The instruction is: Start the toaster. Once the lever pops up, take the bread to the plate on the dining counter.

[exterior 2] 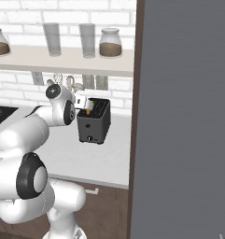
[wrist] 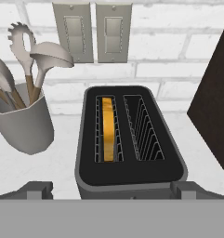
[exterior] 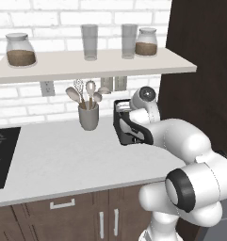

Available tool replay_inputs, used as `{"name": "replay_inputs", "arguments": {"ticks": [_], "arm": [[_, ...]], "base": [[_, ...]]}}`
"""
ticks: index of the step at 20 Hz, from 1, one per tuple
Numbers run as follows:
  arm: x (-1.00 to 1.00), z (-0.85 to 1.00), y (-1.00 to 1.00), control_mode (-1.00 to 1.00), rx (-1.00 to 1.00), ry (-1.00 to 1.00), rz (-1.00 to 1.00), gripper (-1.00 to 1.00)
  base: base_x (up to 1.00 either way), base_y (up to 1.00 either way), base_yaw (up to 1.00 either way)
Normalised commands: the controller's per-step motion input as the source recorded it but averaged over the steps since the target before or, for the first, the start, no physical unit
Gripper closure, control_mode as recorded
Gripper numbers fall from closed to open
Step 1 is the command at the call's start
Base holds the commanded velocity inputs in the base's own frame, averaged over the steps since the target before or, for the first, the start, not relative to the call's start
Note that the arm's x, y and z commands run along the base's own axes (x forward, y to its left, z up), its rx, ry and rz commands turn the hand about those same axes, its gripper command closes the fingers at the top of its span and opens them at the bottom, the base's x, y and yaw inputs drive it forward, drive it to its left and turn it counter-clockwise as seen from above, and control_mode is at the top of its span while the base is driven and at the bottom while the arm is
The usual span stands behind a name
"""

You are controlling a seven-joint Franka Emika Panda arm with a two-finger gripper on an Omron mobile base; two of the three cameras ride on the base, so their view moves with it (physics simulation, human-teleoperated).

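The pale worktop (exterior: pixel 63 155) runs under a white brick wall (exterior: pixel 35 14), with a shelf (exterior: pixel 86 63) above carrying two jars and two glasses; a black cooktop (exterior: pixel 2 150) sits at its left end; a dark wood panel (exterior: pixel 199 47) closes the right side. The white arm (exterior: pixel 181 141) reaches over the worktop toward the wall; the toaster (wrist: pixel 129 139) stands on the worktop near the panel, a grey utensil cup (wrist: pixel 23 123) well to its left, two wall switches (wrist: pixel 92 30) behind; the bread (wrist: pixel 108 128) sits upright in the toaster's left slot, the right slot empty; the gripper (wrist: pixel 111 188) hovers just above the toaster's near end, jaws spread wide, gripping nothing.
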Motion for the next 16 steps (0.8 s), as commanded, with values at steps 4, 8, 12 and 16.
{"name": "replay_inputs", "arguments": {"ticks": [4, 8, 12, 16], "arm": [[0.00, 0.00, 0.00, -1.00, 0.00, 0.00, 0.00, -1.00], [0.00, 0.00, 0.00, -1.00, 0.00, 0.00, 0.00, -1.00], [0.00, 0.00, 0.00, -1.00, 0.00, 0.00, 0.00, -1.00], [0.00, 0.00, 0.00, -1.00, 0.00, 0.00, 0.00, -1.00]], "base": [[0.00, 0.00, 0.00], [0.00, 0.00, 0.00], [0.00, 0.00, 0.00], [0.00, 0.00, 0.00]]}}
